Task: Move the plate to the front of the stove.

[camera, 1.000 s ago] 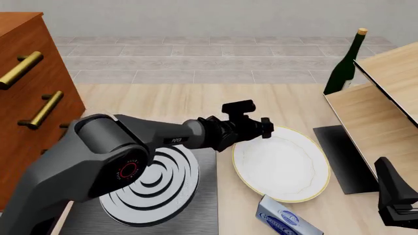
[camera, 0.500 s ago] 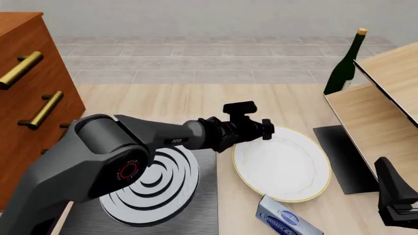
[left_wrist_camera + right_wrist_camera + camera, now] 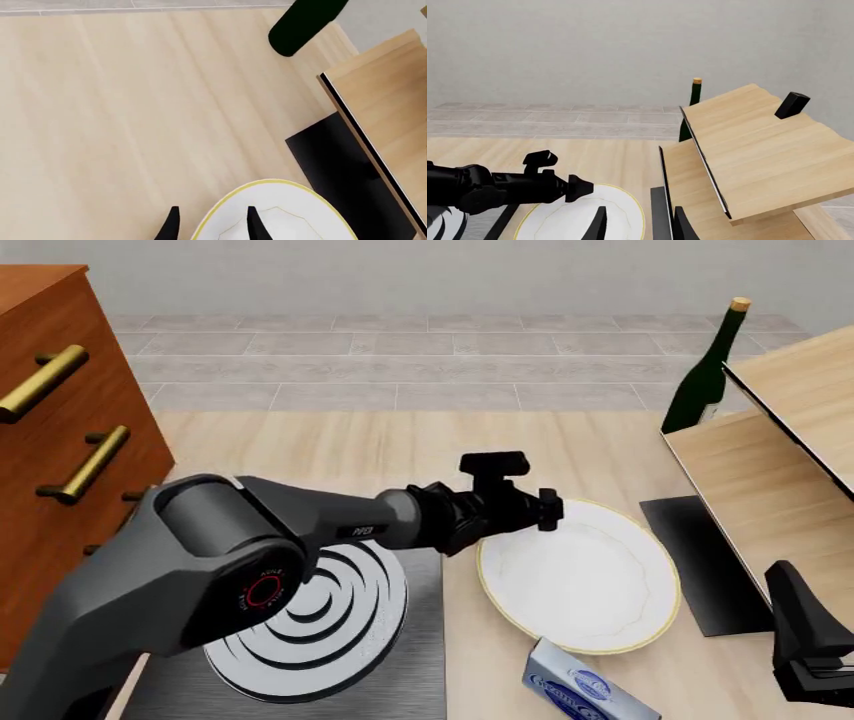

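The white plate (image 3: 587,580) with its thin yellow rim lies on the wooden table, just right of the black stove (image 3: 420,660) and its ringed silver burner (image 3: 314,610). My left gripper (image 3: 531,518) sits at the plate's far-left rim. In the left wrist view the left gripper (image 3: 212,227) is open and straddles the plate (image 3: 293,220): one finger stands outside the rim, the other over the plate's inside. My right gripper (image 3: 798,610) stays at the front right, away from the plate. The right wrist view shows the right gripper (image 3: 639,227) open with nothing between its fingers.
A small black mat (image 3: 707,565) lies right of the plate, under a slanted wooden rack (image 3: 781,470). A green bottle (image 3: 705,370) stands behind the rack. A blue-and-white box (image 3: 581,688) lies in front of the plate. A wooden drawer cabinet (image 3: 60,430) fills the left.
My left gripper and the plate have both shifted slightly to the right. The right arm has not moved.
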Robot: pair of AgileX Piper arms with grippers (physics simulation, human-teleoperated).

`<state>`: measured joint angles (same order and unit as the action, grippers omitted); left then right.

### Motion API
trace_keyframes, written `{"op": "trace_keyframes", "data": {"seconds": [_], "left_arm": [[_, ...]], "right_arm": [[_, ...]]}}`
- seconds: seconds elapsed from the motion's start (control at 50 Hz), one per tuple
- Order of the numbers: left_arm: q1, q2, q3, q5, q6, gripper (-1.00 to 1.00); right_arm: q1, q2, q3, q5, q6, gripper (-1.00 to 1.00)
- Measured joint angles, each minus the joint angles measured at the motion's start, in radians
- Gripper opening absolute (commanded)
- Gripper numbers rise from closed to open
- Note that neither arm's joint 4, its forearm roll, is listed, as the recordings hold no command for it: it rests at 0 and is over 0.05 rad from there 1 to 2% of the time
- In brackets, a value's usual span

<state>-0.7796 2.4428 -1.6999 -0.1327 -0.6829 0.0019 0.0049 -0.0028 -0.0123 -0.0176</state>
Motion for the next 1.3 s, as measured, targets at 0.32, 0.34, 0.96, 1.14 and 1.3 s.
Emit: {"op": "trace_keyframes", "data": {"seconds": [0.32,0.34,0.96,1.14,1.3], "left_arm": [[-0.001,0.000,0.000,0.000,0.015,1.00],[-0.001,0.000,0.000,0.000,0.016,1.00],[-0.015,-0.024,0.043,0.002,-0.116,-1.00],[-0.005,-0.067,0.098,-0.010,-0.114,-1.00],[0.016,-0.137,0.173,-0.021,-0.088,-1.00]], "right_arm": [[0.000,0.000,0.000,0.000,0.000,1.00],[0.000,0.000,0.000,0.000,0.000,1.00],[0.000,0.000,0.000,0.000,0.000,1.00],[0.000,0.000,0.000,0.000,0.000,1.00],[0.000,0.000,0.000,0.000,0.000,1.00]]}}
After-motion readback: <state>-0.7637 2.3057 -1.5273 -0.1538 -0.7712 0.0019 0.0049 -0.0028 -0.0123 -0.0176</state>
